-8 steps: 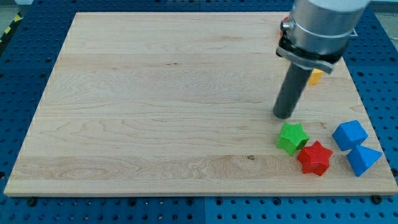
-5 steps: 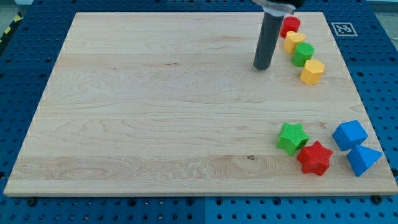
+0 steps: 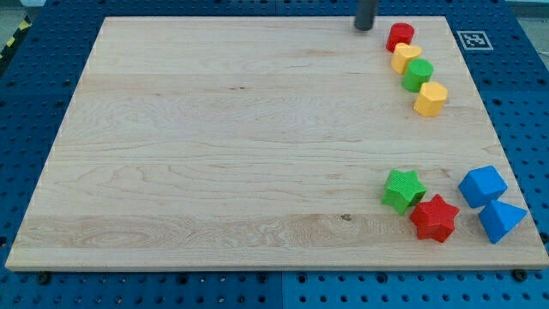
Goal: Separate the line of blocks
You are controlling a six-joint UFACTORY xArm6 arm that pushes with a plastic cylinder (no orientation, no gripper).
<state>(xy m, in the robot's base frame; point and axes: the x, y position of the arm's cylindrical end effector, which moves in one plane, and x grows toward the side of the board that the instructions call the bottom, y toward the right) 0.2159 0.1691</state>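
Several blocks form a slanted line at the view's upper right: a red cylinder (image 3: 400, 36), a yellow block (image 3: 406, 57), a green cylinder (image 3: 419, 74) and a yellow hexagonal block (image 3: 431, 99), each touching its neighbour. My tip (image 3: 364, 27) is at the view's top edge, just left of the red cylinder and apart from it. Only the rod's short lower end shows.
At the view's lower right sit a green star (image 3: 403, 190) touching a red star (image 3: 434, 218), then a blue block (image 3: 482, 185) and a blue triangular block (image 3: 500, 220). The wooden board (image 3: 214, 146) lies on a blue pegboard. A marker tag (image 3: 472, 39) is beyond the board's top right corner.
My tip has moved from just above the green star up the view, past the left of the line, to the board's top edge. No block has moved.
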